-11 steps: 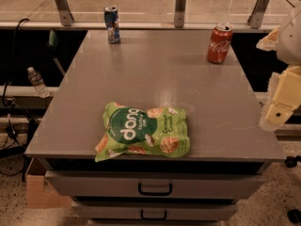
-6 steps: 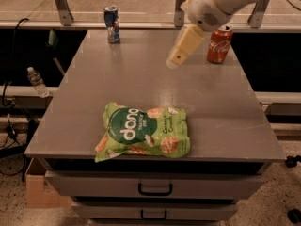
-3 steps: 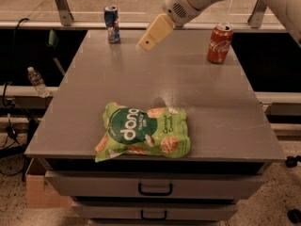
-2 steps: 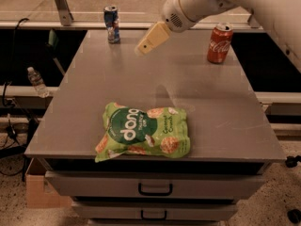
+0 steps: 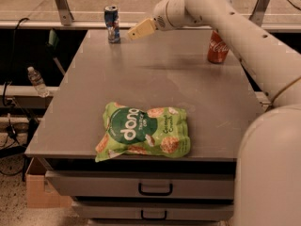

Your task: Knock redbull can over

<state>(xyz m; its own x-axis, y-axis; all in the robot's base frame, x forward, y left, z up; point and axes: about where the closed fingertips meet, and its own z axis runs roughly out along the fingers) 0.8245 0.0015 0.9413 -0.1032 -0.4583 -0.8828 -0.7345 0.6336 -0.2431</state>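
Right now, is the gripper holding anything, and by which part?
Nothing is held. The gripper hovers beside the upright redbull can, apart from it.

Slim blue-and-silver redbull can (image 5: 112, 24): shiny metal. Wider red cola can (image 5: 217, 50): glossy metal. Grey table (image 5: 160, 76): smooth, matt, faint sheen. Green snack bag (image 5: 143, 133): glossy crinkled plastic film. Cream gripper (image 5: 140, 30), just right of the redbull can: smooth matt plastic.

Lab: grey drawer bench (image 5: 188, 79), floor cables (image 5: 8, 126); jaws near redbull can (image 5: 112, 24).
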